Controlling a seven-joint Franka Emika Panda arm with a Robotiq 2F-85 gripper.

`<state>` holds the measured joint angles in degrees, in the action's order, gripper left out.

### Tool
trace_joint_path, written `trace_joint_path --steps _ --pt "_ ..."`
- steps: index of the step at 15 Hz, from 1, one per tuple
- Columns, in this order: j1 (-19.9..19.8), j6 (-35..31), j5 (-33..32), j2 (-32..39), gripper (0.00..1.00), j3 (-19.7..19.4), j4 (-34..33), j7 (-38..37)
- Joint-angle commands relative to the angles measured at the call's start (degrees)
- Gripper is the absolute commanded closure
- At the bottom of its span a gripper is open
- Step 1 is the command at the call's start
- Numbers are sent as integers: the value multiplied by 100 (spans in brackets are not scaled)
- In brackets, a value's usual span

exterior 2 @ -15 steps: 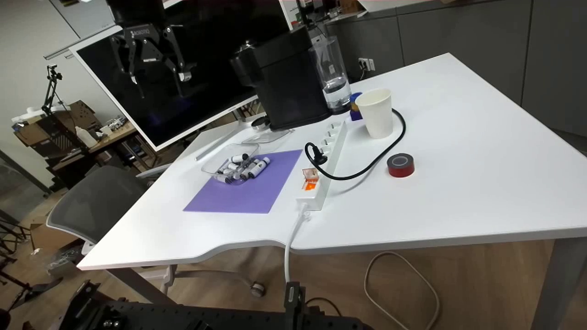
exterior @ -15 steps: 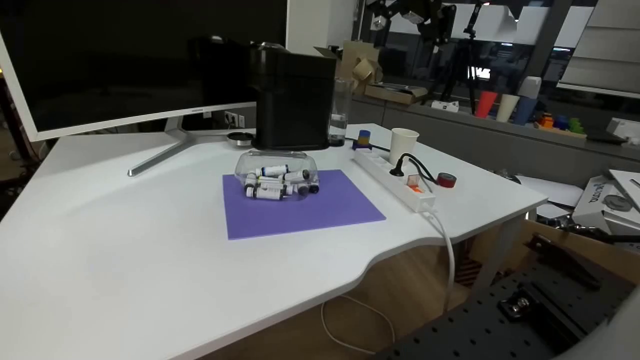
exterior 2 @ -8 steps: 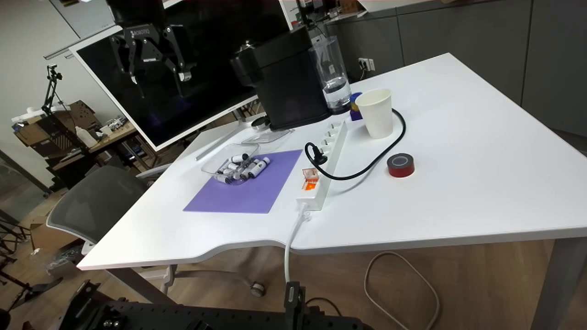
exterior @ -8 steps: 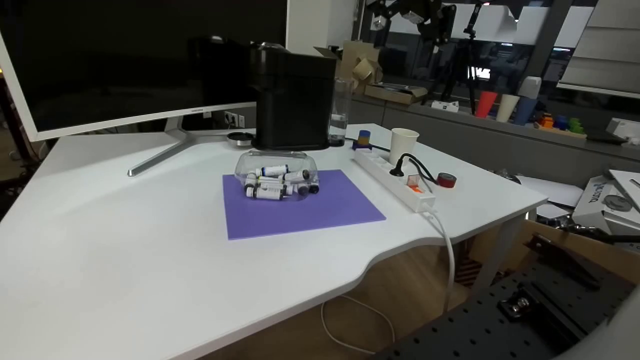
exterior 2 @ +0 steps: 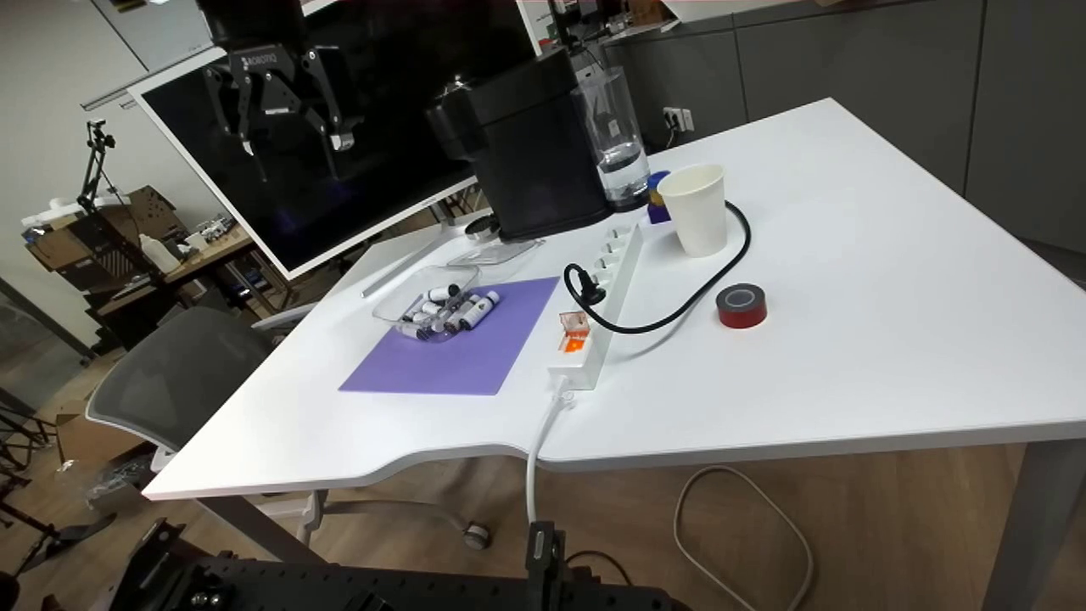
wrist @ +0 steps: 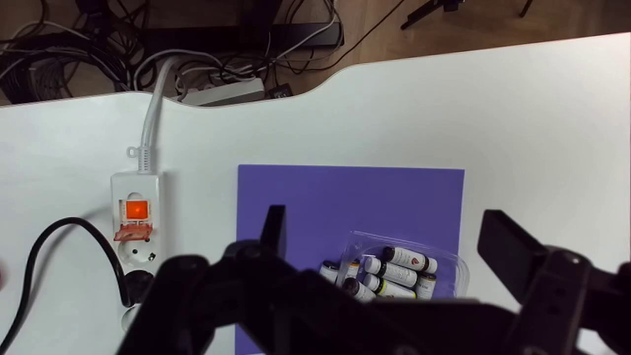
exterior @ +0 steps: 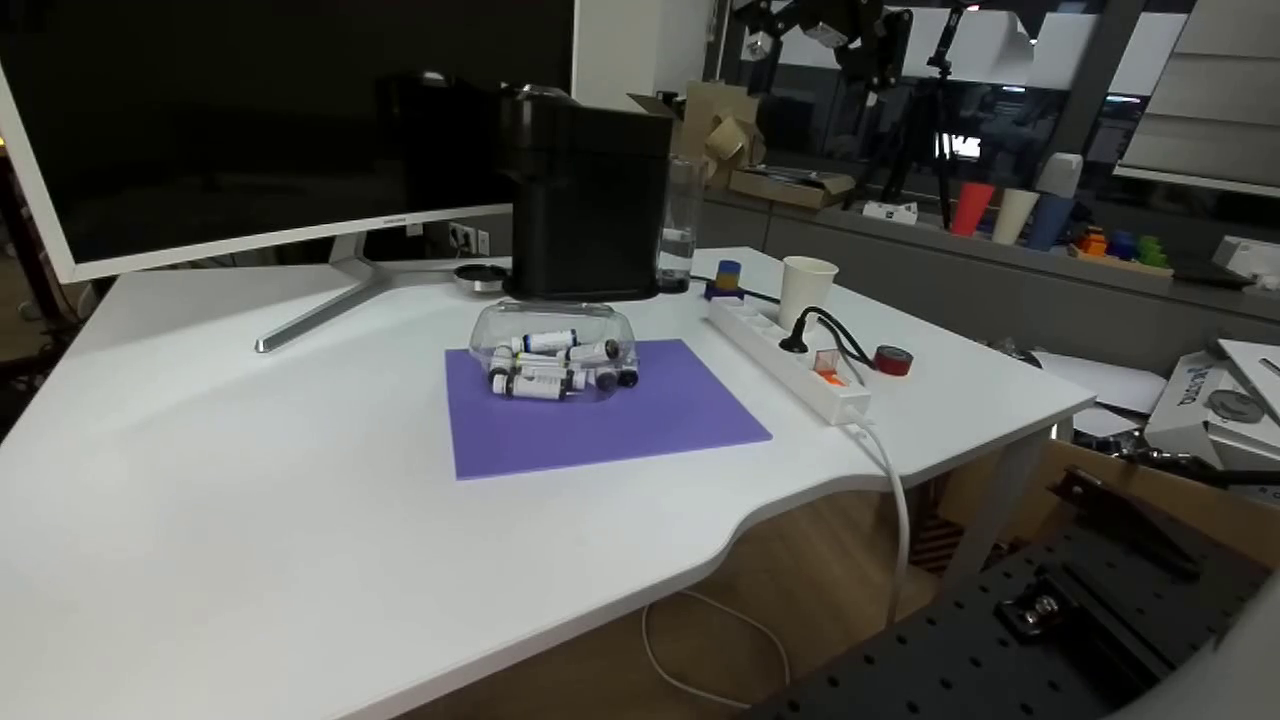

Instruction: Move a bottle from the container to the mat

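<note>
In the wrist view we had the gripper point(wrist: 388, 240) nearest, across the lower half, spread wide and holding nothing. Beyond, lower centre, bottles point(wrist: 400, 274) lay in a clear container point(wrist: 377, 240) sitting partly over the purple mat point(wrist: 355, 199); a loose bottle point(wrist: 329, 270) lay on the mat, just outside the container's left side. Only the exterior views showed us the black boxy unit point(exterior: 595, 205), upper centre, and, behind, the monitor point(exterior: 280, 110).

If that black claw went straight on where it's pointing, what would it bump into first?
Most likely the purple mat, near the clear container: in the wrist view the open gripper points down there. Depth is unclear, so it might catch the container's rim instead.
</note>
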<state>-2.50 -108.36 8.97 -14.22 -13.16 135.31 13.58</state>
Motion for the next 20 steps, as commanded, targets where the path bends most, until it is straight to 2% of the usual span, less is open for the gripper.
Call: trace_joint_path --steps 1,4,6,11,16,18,20 --pt "-140 13 30 10 0 132 -8 29" --pt "-161 12 27 15 0 159 -5 35" --pt "-153 -248 -111 119 0 260 -93 -3" --pt "-42 -1147 -427 1094 0 673 -741 -415" --pt "99 -2240 -1437 2179 0 1050 -1260 -888" --pt "204 -2634 -1909 2540 0 1100 -1399 -1094" --pt "314 -2760 -2133 2868 0 1106 -1547 -1328"
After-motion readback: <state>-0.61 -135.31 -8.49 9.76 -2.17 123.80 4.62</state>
